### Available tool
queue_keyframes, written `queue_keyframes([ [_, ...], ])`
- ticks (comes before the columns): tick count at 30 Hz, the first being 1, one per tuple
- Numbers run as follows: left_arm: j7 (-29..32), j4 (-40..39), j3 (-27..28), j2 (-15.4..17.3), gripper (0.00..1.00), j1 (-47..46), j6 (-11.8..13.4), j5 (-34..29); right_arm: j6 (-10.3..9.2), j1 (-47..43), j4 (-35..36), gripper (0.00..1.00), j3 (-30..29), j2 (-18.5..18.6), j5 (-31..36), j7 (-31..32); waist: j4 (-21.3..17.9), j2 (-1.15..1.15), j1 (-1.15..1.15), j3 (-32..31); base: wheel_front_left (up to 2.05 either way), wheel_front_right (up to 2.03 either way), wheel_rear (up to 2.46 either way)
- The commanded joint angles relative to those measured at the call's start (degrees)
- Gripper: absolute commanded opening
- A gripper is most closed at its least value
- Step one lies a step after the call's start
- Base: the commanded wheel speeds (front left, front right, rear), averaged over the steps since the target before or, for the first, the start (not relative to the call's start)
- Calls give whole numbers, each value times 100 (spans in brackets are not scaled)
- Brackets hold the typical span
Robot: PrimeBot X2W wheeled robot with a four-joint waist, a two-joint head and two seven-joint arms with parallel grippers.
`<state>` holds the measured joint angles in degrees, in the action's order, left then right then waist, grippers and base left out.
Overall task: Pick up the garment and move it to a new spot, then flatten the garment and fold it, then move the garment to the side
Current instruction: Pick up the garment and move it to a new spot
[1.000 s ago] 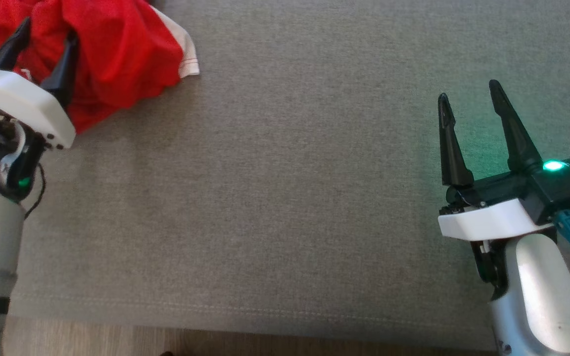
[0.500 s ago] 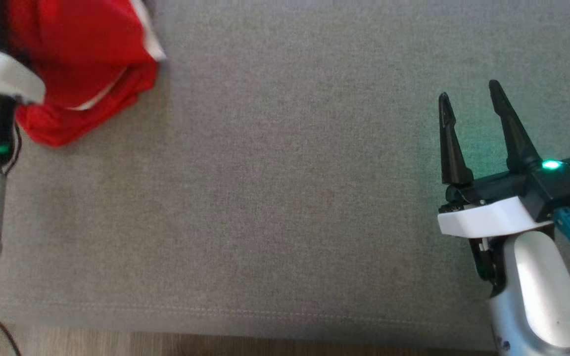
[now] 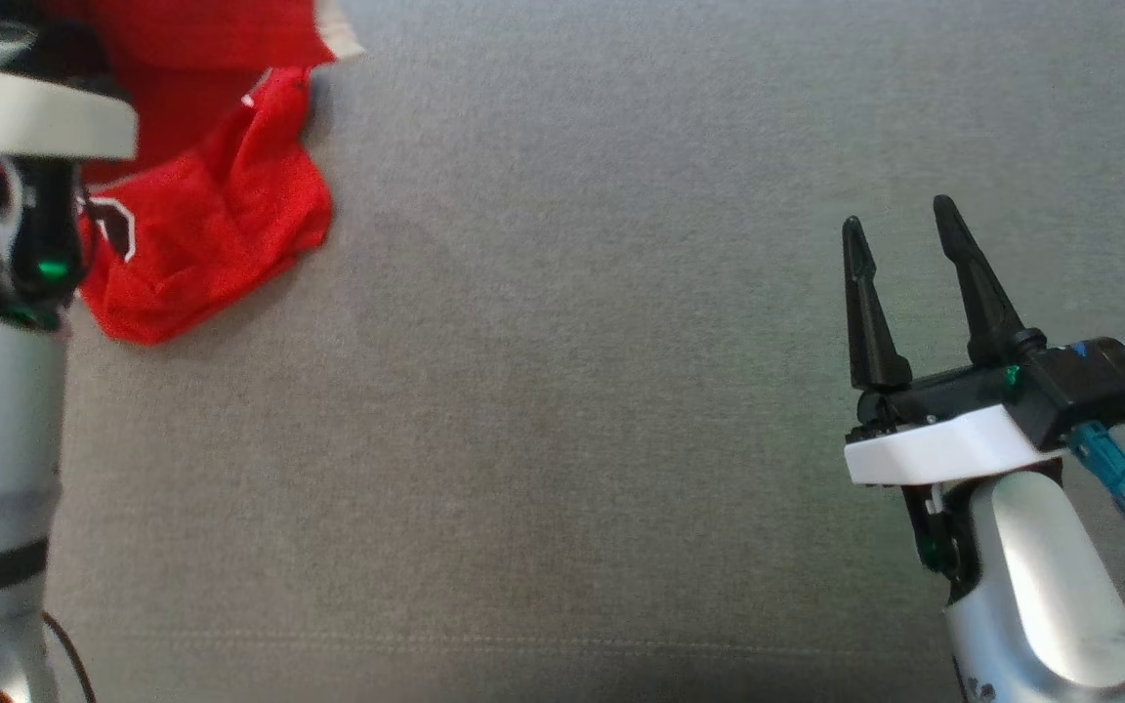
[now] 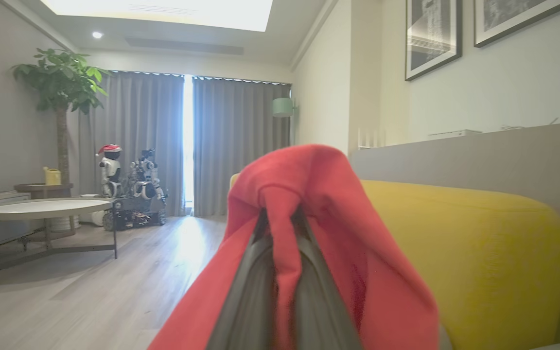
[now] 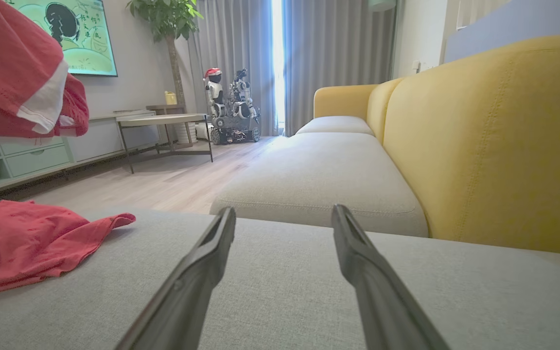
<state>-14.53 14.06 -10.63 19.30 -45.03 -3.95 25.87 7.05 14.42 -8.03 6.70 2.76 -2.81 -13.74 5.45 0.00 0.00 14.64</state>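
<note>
Left gripper (image 4: 282, 218): jaws clamped on garment (image 3: 211, 225), raised at far left of sofa (image 3: 572, 342); another red garment lies on the seat; right gripper (image 3: 897, 215): jaws apart, empty, low over seat's right side.

Two red garments (image 3: 221, 215), one yellow sofa (image 5: 479, 136), one round table (image 4: 42, 208)

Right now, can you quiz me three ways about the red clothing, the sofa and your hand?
1. Where on the grey cushion is the garment? A left B middle C right
2. What colour is the sofa back? A blue B yellow C green
3. The right hand is: A shut on the garment B shut, empty C open, empty
Answers: 1 A, it bunches at the head view's upper left; 2 B, plainly yellow; 3 C, fingers apart, nothing between.
</note>
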Motion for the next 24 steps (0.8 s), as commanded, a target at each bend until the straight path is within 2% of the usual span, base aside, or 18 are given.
queue_keyframes([
  [1,114,-426,136,188,0,-63,25,48,44,-27,147,100,123,11,-78,-74,-182,0,0,-214,0,0,0],
  [5,448,-1071,-96,3,0,69,56,140,44,-49,100,100,111,11,-208,-103,-388,0,0,-325,0,0,0],
  [11,952,-1682,-528,-283,0,202,264,74,44,11,87,100,183,11,-384,-122,-796,0,0,-280,0,0,0],
  [19,1125,-1593,-995,-725,0,274,519,-84,44,134,343,100,173,11,-576,-125,-1365,0,0,40,0,0,0],
  [24,1014,-1065,-1422,-978,0,126,438,-280,44,283,555,100,219,11,-757,-125,-1887,0,0,483,0,0,0],
])
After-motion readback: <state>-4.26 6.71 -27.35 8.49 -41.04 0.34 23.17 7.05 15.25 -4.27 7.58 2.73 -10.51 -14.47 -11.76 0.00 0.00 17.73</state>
